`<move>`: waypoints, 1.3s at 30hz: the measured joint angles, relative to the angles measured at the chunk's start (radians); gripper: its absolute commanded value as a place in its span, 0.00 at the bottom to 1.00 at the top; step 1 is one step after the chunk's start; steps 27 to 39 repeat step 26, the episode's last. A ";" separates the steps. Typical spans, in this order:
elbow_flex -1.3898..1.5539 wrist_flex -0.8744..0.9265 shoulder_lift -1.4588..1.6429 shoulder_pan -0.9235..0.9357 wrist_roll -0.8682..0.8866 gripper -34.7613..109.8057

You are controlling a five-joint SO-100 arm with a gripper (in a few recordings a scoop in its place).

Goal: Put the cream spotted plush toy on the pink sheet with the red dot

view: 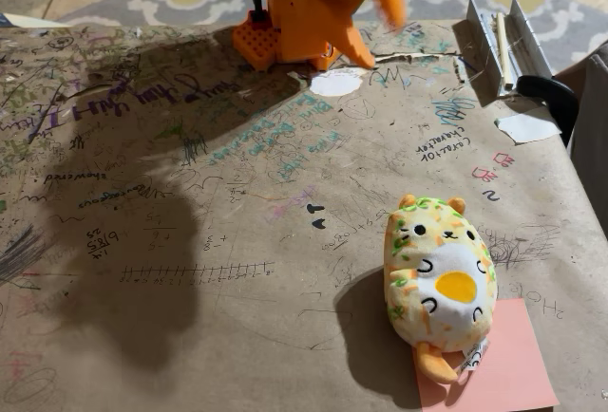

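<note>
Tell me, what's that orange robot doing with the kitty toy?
Right now nothing is holding the cream spotted plush toy. It lies belly-up on the scribbled brown table, with its tail end resting on the corner of the pink sheet and most of its body still on the table. The orange robot arm is up at the far edge of the table, well away from the toy, and looks blurred. Its gripper can't be made out clearly, so I can't say if it's open.

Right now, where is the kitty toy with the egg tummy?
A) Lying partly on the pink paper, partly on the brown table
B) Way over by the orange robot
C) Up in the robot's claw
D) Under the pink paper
A: the cream spotted plush toy lies belly up with its tail end over the pink sheet and its head on the brown table.
</note>
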 measured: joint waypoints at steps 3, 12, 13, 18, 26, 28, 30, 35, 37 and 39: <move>0.000 0.061 0.000 0.064 0.129 0.24; 0.000 0.267 0.000 0.124 0.459 0.24; 0.000 0.279 0.000 0.133 0.471 0.24; 0.000 0.290 0.000 0.164 0.474 0.24; 0.000 0.290 0.000 0.216 0.499 0.24; 0.000 0.290 0.000 0.216 0.499 0.24; 0.000 0.290 0.000 0.216 0.499 0.24; 0.000 0.290 0.000 0.216 0.499 0.24; 0.000 0.290 0.000 0.216 0.499 0.24; 0.000 0.290 0.000 0.216 0.499 0.24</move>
